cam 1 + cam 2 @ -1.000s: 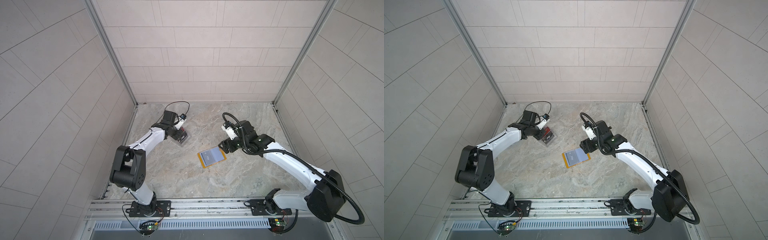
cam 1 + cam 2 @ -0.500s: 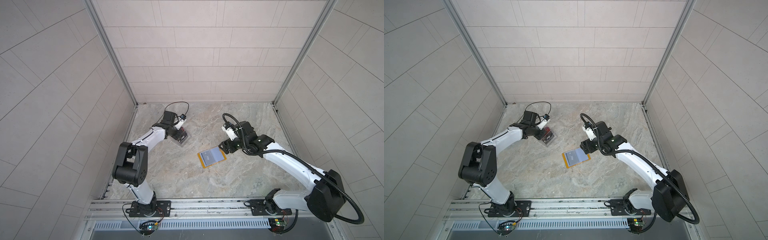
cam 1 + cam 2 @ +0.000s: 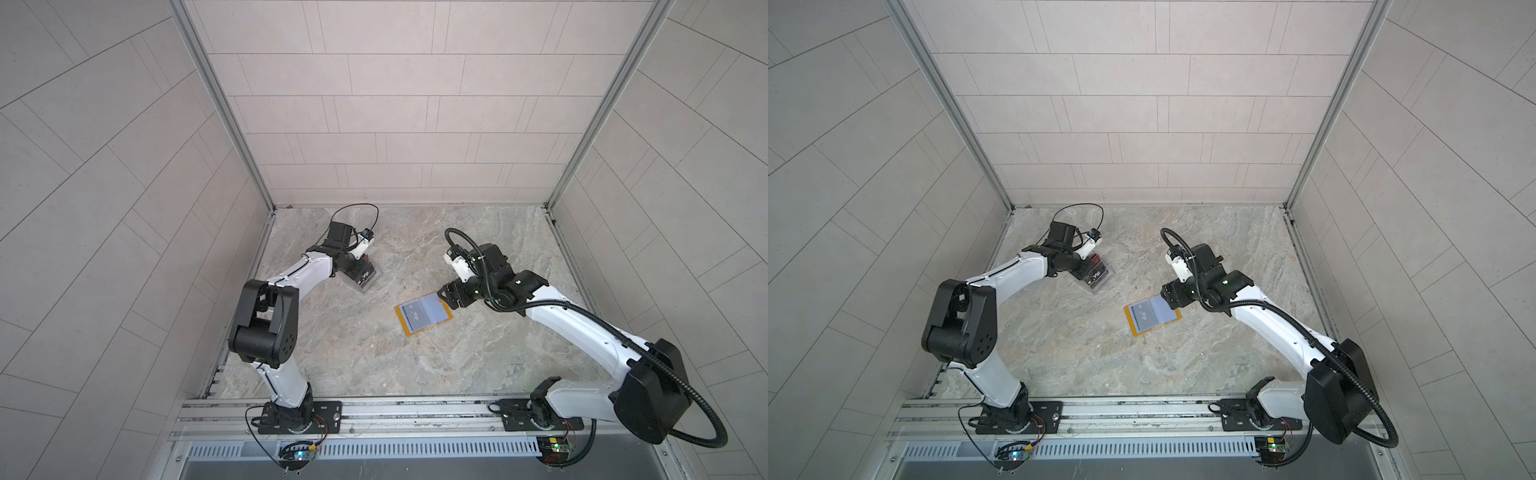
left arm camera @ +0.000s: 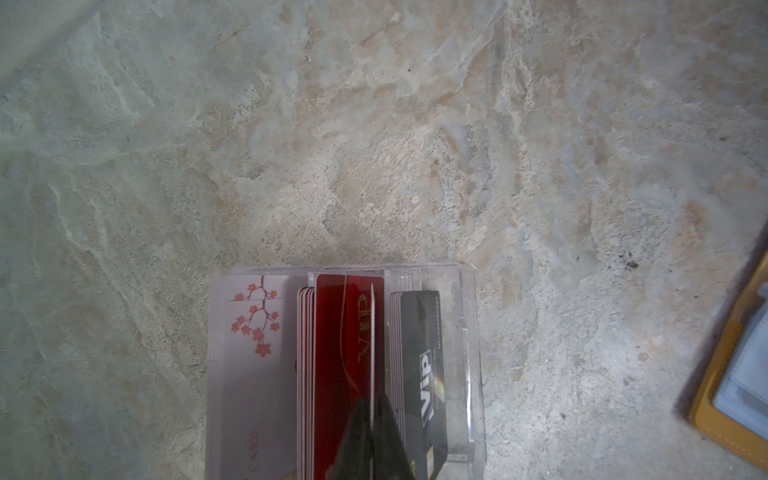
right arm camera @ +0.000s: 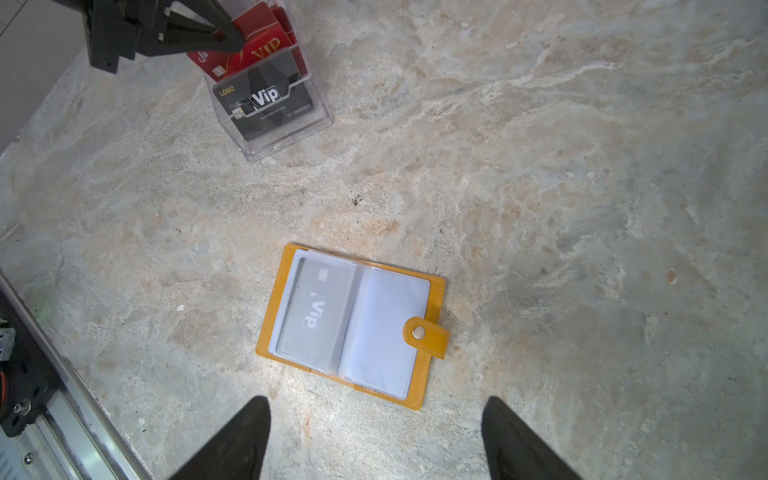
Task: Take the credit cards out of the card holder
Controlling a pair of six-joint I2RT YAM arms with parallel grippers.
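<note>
Pinching a thin credit card (image 4: pixel 372 332) between closed fingers, the left gripper (image 4: pixel 371 409) hangs over the clear box (image 3: pixel 368 283) at the far left of the marble table (image 3: pixel 374 361). The left wrist view shows that card edge-on, so its face cannot be read there. From the right wrist view it looks red. It lines up with the red cards (image 4: pixel 336 332) inside the box. A whitish card (image 4: pixel 249 353) printed with pink blossoms stands on one side of them and a black Vip card (image 4: pixel 419 353) on the other, all within the box walls.

Right of the box and nearer, well apart from it, the card holder (image 5: pixel 435 297) lies open and flat near the middle of the table. A grey Vip card (image 5: pixel 313 316) sits inside the clear sleeve of its left page. The snap tab (image 5: pixel 426 336) lies folded onto the right page.

The right gripper (image 5: pixel 376 399) sits at the holder's far right corner in both top views, its fingers spread wide with nothing between them. From the right wrist view the holder lies just ahead of the two fingertips (image 5: pixel 249 432), roughly centred between them. The tips look clear of the yellow cover, though whether the gripper touches the holder cannot be told from above.
</note>
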